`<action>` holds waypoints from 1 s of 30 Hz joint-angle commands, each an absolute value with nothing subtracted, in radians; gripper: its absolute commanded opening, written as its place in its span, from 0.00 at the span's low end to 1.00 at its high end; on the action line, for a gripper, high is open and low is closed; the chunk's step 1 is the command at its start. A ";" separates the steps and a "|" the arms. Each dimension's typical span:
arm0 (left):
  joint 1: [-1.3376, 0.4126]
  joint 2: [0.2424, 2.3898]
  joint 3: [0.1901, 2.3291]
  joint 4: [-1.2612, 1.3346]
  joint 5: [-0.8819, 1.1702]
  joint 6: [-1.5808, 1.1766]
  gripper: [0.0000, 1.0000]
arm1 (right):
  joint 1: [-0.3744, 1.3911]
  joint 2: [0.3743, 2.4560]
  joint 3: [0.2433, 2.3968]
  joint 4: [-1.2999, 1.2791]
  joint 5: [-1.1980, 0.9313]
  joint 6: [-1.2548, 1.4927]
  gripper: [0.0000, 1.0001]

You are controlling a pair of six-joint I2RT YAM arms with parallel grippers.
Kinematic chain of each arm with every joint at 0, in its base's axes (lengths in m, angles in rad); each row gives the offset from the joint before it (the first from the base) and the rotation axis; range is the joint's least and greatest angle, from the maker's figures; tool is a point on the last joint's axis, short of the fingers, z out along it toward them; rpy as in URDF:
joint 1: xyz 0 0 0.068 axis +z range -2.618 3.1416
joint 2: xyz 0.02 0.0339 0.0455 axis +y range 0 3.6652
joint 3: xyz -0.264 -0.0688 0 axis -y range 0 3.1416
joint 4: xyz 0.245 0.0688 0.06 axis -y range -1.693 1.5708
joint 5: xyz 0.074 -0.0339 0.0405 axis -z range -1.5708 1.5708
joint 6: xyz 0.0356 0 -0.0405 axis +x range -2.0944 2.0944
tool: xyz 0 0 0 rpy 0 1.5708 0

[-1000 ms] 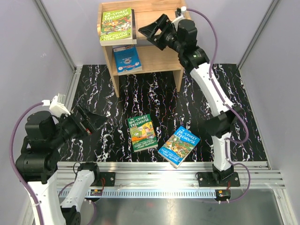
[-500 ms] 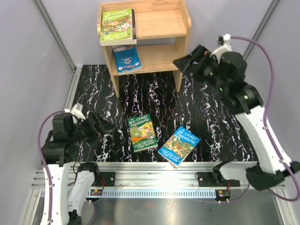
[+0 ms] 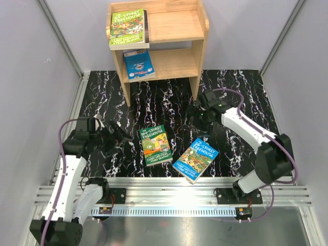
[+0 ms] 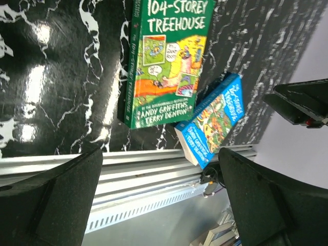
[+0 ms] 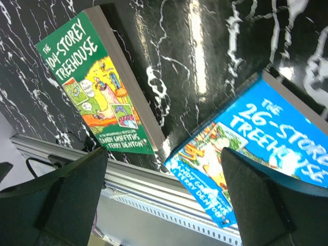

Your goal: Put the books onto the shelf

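Two books lie flat on the black marbled mat: a green "104-Storey Treehouse" (image 3: 155, 144) (image 4: 166, 56) (image 5: 97, 84) and, to its right, a blue "26-Storey Treehouse" (image 3: 196, 159) (image 4: 212, 120) (image 5: 256, 148). The light-wood shelf (image 3: 177, 23) stands at the back. On its top tier lies a green Treehouse book (image 3: 128, 28) with a dark book's edge under it. A blue book with a white circle (image 3: 138, 64) rests on the lower tier. My left gripper (image 3: 119, 137) (image 4: 161, 200) is open, left of the green book. My right gripper (image 3: 199, 122) (image 5: 164, 200) is open and empty, low above the blue book's far end.
An aluminium rail (image 3: 174, 192) runs along the mat's near edge, close to both books. Grey walls enclose the mat on the left, right and back. The right halves of both shelf tiers (image 3: 177, 60) hold nothing.
The right arm has swung down from the shelf's top tier to low over the mat near the blue book. The left arm has lowered and reached toward the green book.
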State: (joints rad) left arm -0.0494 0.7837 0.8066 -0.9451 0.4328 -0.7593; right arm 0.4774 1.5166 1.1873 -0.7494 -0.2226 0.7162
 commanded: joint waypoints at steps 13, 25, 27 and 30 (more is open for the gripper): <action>-0.322 1.235 0.670 -0.327 0.339 -0.854 0.99 | 0.482 1.948 1.327 -0.571 -0.537 0.584 0.98; -0.351 1.549 0.629 -0.068 0.486 -0.888 0.99 | 0.589 2.062 1.319 -0.419 -0.566 0.685 0.96; -0.351 1.560 0.612 -0.016 0.509 -0.902 0.99 | 0.633 2.063 1.319 -0.388 -0.569 0.710 0.95; -0.351 1.585 0.606 -0.003 0.541 -0.887 0.99 | 0.669 2.056 1.331 -0.385 -0.558 0.738 0.91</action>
State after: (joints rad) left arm -0.3378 1.5253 0.6464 -0.0830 0.5224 -0.9012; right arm 0.6109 2.0281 1.3296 -0.4538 -0.5545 0.6823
